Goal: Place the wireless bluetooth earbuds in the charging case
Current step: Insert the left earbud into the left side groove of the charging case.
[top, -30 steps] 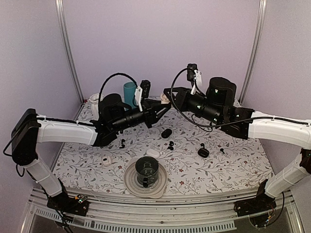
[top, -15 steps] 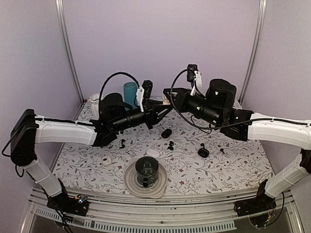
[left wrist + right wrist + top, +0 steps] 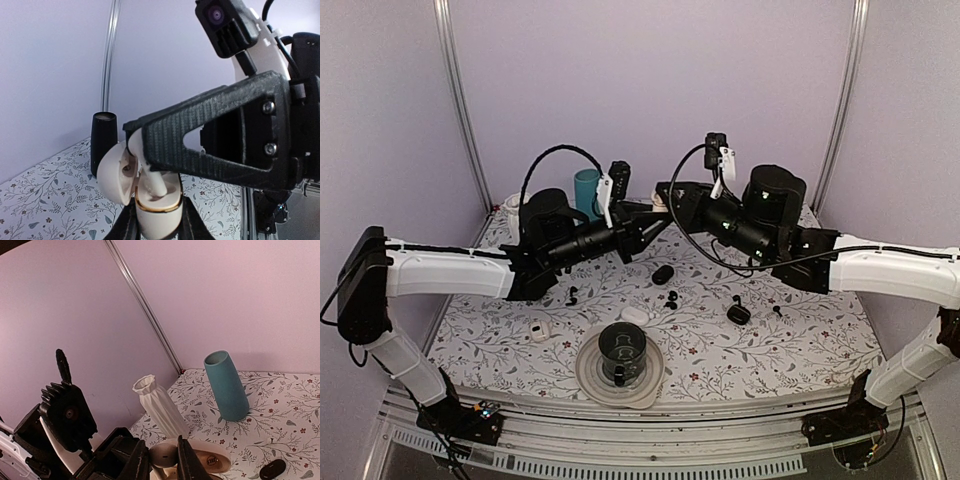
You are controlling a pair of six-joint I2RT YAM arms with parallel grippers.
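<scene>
My left gripper [image 3: 156, 222] is shut on a cream charging case [image 3: 155, 212] with a gold rim, held above the table with its lid [image 3: 112, 172] swung open to the left. My right gripper [image 3: 164, 460] is shut on the rounded head of a cream-white earbud [image 3: 164, 455]. The earbud's stem [image 3: 156, 185] reaches down into the case's well. In the top view both grippers meet at the case [image 3: 661, 205] near the back centre. Tiny black earbuds [image 3: 671, 298] [image 3: 571, 295] [image 3: 777, 311] lie loose on the floral mat.
Two black pebble cases [image 3: 663, 273] [image 3: 739, 314] and a white case [image 3: 635, 315] lie on the mat. A dark cup on a plate [image 3: 622, 350] stands at the front. A teal vase [image 3: 226, 386], a white ribbed vase [image 3: 160, 407] and a black cylinder [image 3: 102, 137] stand at the back.
Both grippers have stayed in place at the back centre. Their grips on the case and the earbud are unchanged.
</scene>
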